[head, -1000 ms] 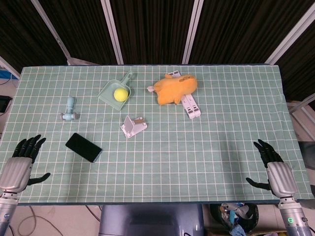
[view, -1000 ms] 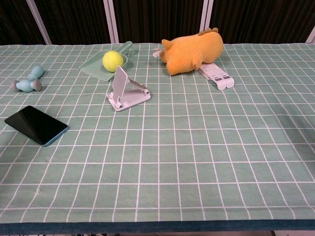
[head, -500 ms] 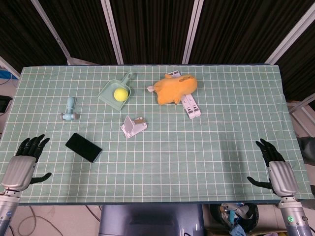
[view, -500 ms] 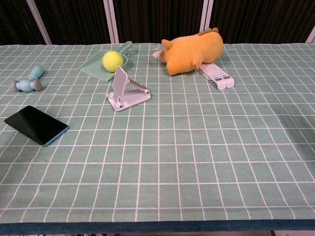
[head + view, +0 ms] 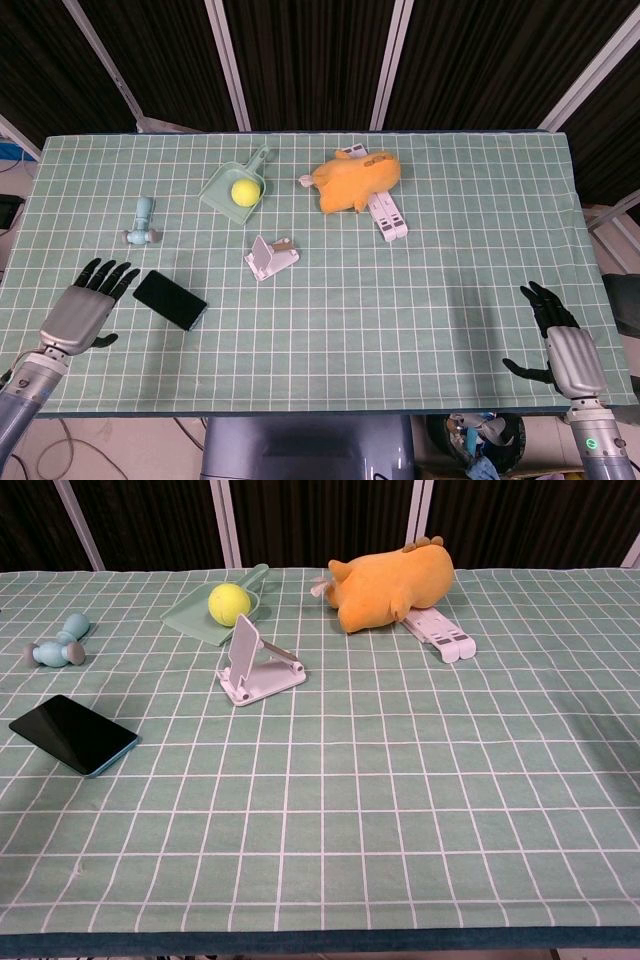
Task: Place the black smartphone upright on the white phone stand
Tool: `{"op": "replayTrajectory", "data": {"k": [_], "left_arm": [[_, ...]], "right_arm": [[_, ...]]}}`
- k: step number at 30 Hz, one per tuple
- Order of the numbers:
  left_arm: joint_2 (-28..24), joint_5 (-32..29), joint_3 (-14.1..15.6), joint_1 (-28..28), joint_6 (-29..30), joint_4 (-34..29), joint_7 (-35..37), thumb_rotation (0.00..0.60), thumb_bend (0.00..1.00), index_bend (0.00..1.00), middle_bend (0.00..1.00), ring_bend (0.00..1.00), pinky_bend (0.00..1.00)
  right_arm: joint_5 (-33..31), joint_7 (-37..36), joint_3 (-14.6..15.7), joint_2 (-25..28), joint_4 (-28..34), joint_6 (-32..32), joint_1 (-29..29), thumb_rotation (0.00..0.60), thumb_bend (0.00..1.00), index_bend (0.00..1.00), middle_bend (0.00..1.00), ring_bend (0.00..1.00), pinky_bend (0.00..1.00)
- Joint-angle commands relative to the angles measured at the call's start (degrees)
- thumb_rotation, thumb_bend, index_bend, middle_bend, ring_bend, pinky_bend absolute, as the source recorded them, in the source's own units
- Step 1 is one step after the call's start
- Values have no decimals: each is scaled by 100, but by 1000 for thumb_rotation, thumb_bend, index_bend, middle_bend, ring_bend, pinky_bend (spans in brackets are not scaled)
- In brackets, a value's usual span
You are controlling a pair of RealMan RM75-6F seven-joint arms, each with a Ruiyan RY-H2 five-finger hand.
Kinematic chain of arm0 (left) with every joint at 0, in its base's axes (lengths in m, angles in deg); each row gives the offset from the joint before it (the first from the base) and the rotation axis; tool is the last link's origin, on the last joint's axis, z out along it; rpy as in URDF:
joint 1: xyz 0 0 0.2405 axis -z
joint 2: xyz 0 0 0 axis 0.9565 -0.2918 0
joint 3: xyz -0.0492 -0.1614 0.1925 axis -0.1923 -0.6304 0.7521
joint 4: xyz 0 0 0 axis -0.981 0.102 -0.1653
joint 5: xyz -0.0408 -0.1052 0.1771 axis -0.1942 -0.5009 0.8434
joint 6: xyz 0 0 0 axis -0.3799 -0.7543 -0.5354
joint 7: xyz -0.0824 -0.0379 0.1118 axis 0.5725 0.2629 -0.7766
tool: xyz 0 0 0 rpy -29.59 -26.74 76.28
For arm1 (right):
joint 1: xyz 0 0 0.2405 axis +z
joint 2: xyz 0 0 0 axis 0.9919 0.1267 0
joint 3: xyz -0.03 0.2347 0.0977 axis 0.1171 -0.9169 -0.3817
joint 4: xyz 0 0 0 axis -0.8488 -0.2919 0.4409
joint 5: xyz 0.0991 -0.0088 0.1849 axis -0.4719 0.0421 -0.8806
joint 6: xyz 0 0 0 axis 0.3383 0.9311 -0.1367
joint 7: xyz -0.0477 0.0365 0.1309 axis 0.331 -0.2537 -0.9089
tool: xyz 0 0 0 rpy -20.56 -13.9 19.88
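Black smartphone (image 5: 170, 299), one, lies flat; one white phone stand (image 5: 270, 257). Only head view shows left hand (image 5: 82, 308) and right hand (image 5: 562, 348), fingers spread.

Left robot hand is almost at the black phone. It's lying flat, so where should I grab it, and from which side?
Probably pinch the black smartphone across its two long edges, near the end closest to the left robot hand. It lies flat, screen up, diagonal on the tablecloth, so only the thin sides offer purchase. Come from above on its left, fingers straddling the narrow width; that side is clear, and the white phone stand sits beyond the far end.
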Motion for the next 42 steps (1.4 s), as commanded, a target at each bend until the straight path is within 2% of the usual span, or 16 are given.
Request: {"op": "replayTrajectory", "data": {"k": [1, 4, 12, 20, 25, 42], "left_arm": [[15, -284, -83, 343, -467, 163, -374, 600, 102, 30, 111, 0, 0], [74, -487, -117, 566, -801, 274, -586, 600, 147, 56, 138, 0, 0], [369, -944, -104, 952, -1325, 545, -1101, 600, 163, 86, 141, 0, 0], [690, -1360, -25, 1146, -1485, 737, -1463, 600, 171, 111, 186, 0, 0], [856, -1543, 23, 1262, -1533, 835, -1634, 600, 180, 166, 182, 0, 0], [1356, -2026, 176, 1635, -1673, 1096, -1984, 600, 181, 205, 196, 0, 0]], "right_arm": [[-6, 3, 3, -1, 6, -12, 2, 600, 129, 0, 0, 0, 185], [-18, -8, -1, -9, 2, -16, 2, 600, 130, 0, 0, 0, 185], [-54, -7, -20, -8, 15, -20, 2, 600, 130, 0, 0, 0, 185], [-62, -37, -21, 2, 24, -41, 8, 600, 131, 0, 0, 0, 185], [-68, -66, -23, 11, 18, -53, 10, 600, 130, 0, 0, 0, 185], [-103, -86, -39, 21, 25, -67, 12, 600, 131, 0, 0, 0, 185]]}}
